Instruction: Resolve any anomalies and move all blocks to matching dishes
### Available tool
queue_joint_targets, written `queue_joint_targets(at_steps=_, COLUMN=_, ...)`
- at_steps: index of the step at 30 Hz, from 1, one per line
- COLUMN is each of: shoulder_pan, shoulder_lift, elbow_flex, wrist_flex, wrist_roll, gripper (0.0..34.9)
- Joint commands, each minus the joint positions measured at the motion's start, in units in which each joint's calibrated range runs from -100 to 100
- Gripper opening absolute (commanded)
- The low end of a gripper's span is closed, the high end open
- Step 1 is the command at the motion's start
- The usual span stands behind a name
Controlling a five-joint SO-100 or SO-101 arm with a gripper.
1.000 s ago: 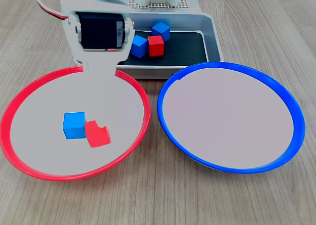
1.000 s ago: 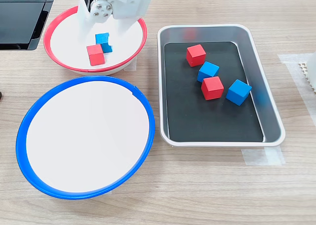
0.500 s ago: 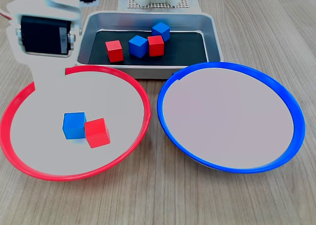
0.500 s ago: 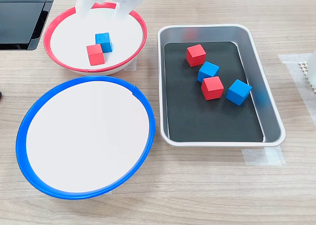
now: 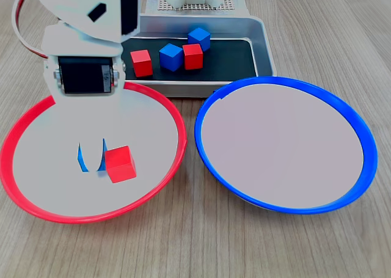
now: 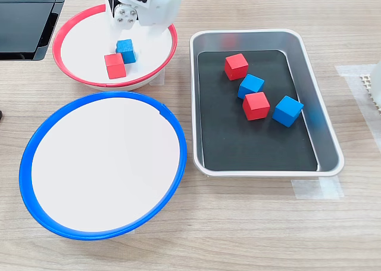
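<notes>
Over the red-rimmed dish (image 5: 160, 104), tool (image 5: 90, 159) straddles a blue block (image 6: 125, 49)

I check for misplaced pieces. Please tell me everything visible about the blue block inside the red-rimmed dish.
The blue block is a small matte cube sitting upright on the pale floor of the red-rimmed dish, touching or nearly touching the red block. The white gripper stands over it, fingers straddling it and hiding most of it in the first exterior view. Whether they already press it is unclear.

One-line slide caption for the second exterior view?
White gripper lowered over small blue cube beside red cube in red-rimmed bowl; blue-rimmed bowl empty; silver tray holds four cubes.
</notes>
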Motion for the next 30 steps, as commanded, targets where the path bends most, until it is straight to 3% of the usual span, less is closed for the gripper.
queue_joint_targets(at_steps=1, shoulder_pan=-0.66, shoulder_lift=0.57, elbow_flex=-3.69, wrist_flex=1.28, wrist_roll=0.83, gripper=14.3)
queue_joint_targets(at_steps=3, shoulder_pan=-0.75, shoulder_lift=0.91, elbow_flex=-4.14, wrist_flex=1.53, wrist_roll=0.93, gripper=12.7)
queue_joint_targets(at_steps=5, shoulder_pan=-0.85, shoulder_lift=1.08, elbow_flex=-4.69, wrist_flex=1.53, wrist_roll=0.93, gripper=2.8)
queue_joint_targets(at_steps=6, shoulder_pan=-0.85, shoulder_lift=1.0, elbow_flex=-4.78, wrist_flex=1.61, wrist_roll=0.93, gripper=0.4)
queue_joint_targets(at_steps=17, shoulder_pan=-4.14, shoulder_lift=-13.07, elbow_flex=-2.51, wrist_flex=6.15, wrist_roll=-2.05, gripper=0.4)
queue_joint_targets(at_steps=24, shoulder_pan=-15.53, shoulder_lift=-20.32, elbow_flex=2.5, wrist_flex=9.2, wrist_roll=-4.15, gripper=0.4)
queue_joint_targets(at_steps=30, shoulder_pan=-24.94, shoulder_lift=-17.51, elbow_flex=4.23, wrist_flex=5.49, wrist_roll=-5.62, gripper=1.2)
